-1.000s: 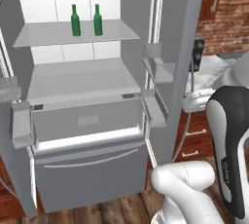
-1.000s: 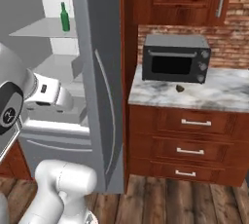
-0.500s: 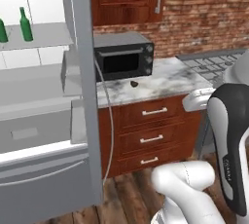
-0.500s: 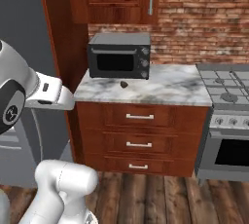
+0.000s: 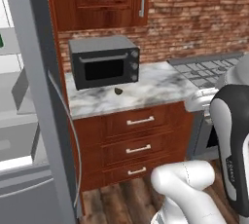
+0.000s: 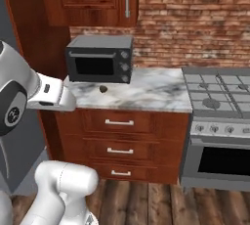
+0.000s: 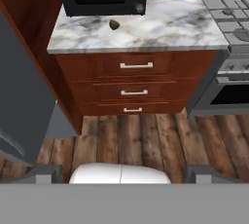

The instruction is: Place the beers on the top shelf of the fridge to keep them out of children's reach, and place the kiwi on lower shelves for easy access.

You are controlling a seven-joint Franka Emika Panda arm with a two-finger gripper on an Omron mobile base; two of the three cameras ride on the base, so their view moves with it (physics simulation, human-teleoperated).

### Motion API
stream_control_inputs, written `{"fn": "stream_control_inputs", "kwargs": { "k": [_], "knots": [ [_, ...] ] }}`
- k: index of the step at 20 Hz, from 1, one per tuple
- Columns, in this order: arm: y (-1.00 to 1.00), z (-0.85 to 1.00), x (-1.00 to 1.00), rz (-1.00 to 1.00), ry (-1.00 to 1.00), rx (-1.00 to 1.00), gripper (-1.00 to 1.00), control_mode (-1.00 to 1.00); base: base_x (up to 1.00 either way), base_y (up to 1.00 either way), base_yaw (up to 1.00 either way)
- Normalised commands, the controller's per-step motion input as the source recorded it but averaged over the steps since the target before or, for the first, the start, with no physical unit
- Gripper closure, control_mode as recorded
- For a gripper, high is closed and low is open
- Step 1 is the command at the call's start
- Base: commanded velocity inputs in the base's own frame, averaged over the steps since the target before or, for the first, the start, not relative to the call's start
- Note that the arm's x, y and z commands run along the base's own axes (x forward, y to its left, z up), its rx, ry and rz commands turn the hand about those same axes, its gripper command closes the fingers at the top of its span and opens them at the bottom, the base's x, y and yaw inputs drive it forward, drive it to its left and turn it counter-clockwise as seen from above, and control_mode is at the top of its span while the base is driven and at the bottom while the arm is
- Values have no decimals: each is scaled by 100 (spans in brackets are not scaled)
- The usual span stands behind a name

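Swinging away from the fridge (image 5: 34, 72), your base is now facing the marble counter (image 5: 155, 84), where a second ago the open cavity with both green bottles standing on the top shelf was in front of you. That suggests the beers are done and you're turning to the fruit. The kiwi (image 5: 118, 91) is lying on the counter just in front of the black oven (image 5: 103, 62), near its middle; from the right base view it's sitting at (image 6: 103, 89), and the hand camera is catching it at (image 7: 114, 24). Your arm is folded back, the wrist held level out to the fridge side, well short of the counter. Your claw (image 7: 124, 172) is standing wide and carrying nothing, its tips poking up at the bottom of the hand view, looking down over the drawers (image 7: 136, 65) and the wooden floor (image 7: 146, 138).
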Motion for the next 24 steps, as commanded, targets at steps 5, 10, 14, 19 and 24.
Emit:
{"fn": "stream_control_inputs", "kwargs": {
  "k": [5,10,14,19,24],
  "knots": [
    [0,0,0,0,0,0,-100,100,72,-24,23],
    [0,0,0,0,0,0,-100,100,66,-31,25],
    [0,0,0,0,0,0,-100,100,52,-39,25],
    [0,0,0,0,0,0,-100,100,43,-40,25],
    [0,0,0,0,0,0,-100,100,34,-31,23]
  ]
}}
